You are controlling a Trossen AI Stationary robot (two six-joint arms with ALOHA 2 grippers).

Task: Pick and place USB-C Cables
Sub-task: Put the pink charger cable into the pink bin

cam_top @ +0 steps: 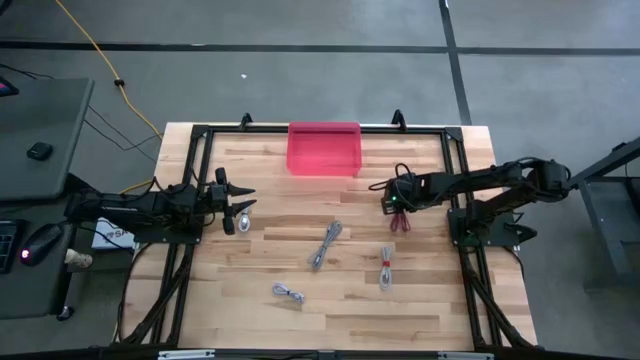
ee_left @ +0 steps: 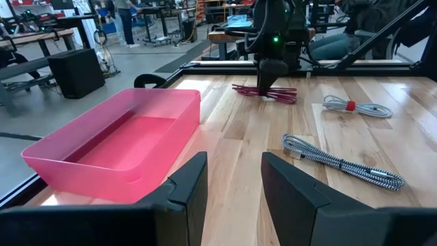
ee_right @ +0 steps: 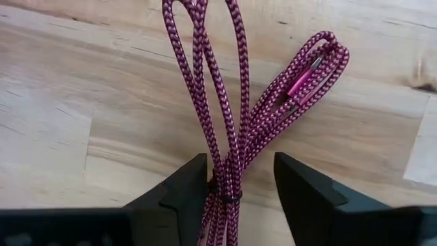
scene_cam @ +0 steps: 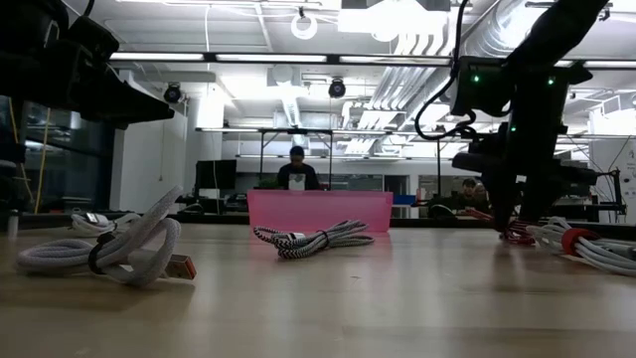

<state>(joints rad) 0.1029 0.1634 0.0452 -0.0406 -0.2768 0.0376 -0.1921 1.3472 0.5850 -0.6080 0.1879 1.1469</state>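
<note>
A dark red braided cable [ee_right: 235, 102] lies bundled on the wood, right of the table's middle [cam_top: 400, 222]. My right gripper [ee_right: 235, 184] points down over it, open, with one finger on each side of the bundle near its black tie; it also shows in the high view [cam_top: 392, 205] and the low view [scene_cam: 517, 214]. Three grey braided cables lie on the table: a long one [cam_top: 325, 243], a small one [cam_top: 288, 293], and one with a red tie [cam_top: 386, 268]. My left gripper [ee_left: 232, 184] waits open at the table's left [cam_top: 235, 208]. My right gripper stands astride the dark red cable's tied part [ee_right: 229, 195] from above, pointing down, with the fingers across the strands. The cable lies flat on the table. Whether a finger [ee_right: 188, 184] touches the strands, I cannot tell.
A pink bin [cam_top: 324, 148] stands at the middle of the far edge, with nothing showing in it [ee_left: 116, 143]. A black frame [cam_top: 200, 135] runs around the table. Bare wood lies between the cables and the bin. People sit beyond the table [scene_cam: 296, 169].
</note>
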